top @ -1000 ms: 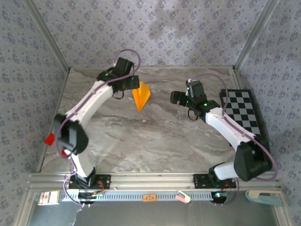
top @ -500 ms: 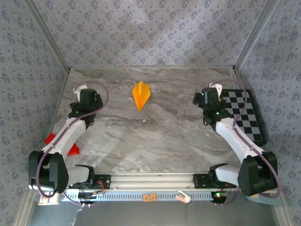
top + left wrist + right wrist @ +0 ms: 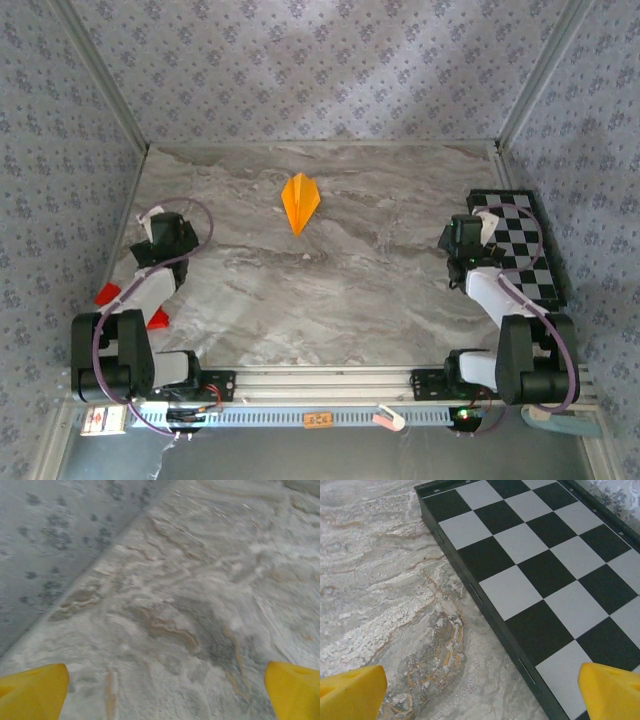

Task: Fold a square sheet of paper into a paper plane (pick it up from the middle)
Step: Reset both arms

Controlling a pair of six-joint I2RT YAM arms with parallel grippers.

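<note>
- The paper plane (image 3: 300, 202) lies flat on the marble table (image 3: 350, 300), well to the left of the checkerboard (image 3: 515, 250) and slightly farther back; it is a folded orange dart and neither arm touches it
- The right gripper (image 3: 481, 692) hovers at the checkerboard's left edge, jaws spread wide and holding nothing; one yellow fingertip (image 3: 350, 690) is over marble, the other over the board's squares
- The left gripper (image 3: 164, 692) sits on the far side of the table from the checkerboard, close to the patterned wall (image 3: 45, 540), jaws likewise wide and empty above bare marble
- A flat red piece of paper lies at the table edge farthest from the checkerboard, partly hidden under the left arm
- Bare marble lies between the plane and the checkerboard
</note>
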